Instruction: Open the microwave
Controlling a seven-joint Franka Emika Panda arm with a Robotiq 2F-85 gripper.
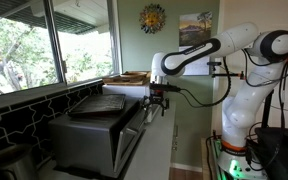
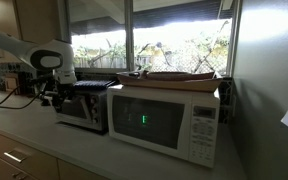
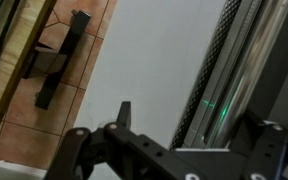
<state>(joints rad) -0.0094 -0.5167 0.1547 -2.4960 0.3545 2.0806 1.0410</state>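
Exterior view: boxy grey toaster oven (image 1: 89, 140); dark door (image 1: 131, 142)

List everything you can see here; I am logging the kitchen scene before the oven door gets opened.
toaster oven: one, dark grey, on the counter under the windows
white appliance: one, white with a dark door, on the counter beside the toaster oven
flat boards: number unclear, brown, on top of the white appliance
counter: one, pale, along the window wall
windows: several panes, bright, trees outside
sun ornament: one, yellow, on the far wall
picture: one, blue and tan, beside the sun ornament
drawers: wood, under the counter
arm: one, white
hand: one, black, open, at the toaster oven's upper front edge
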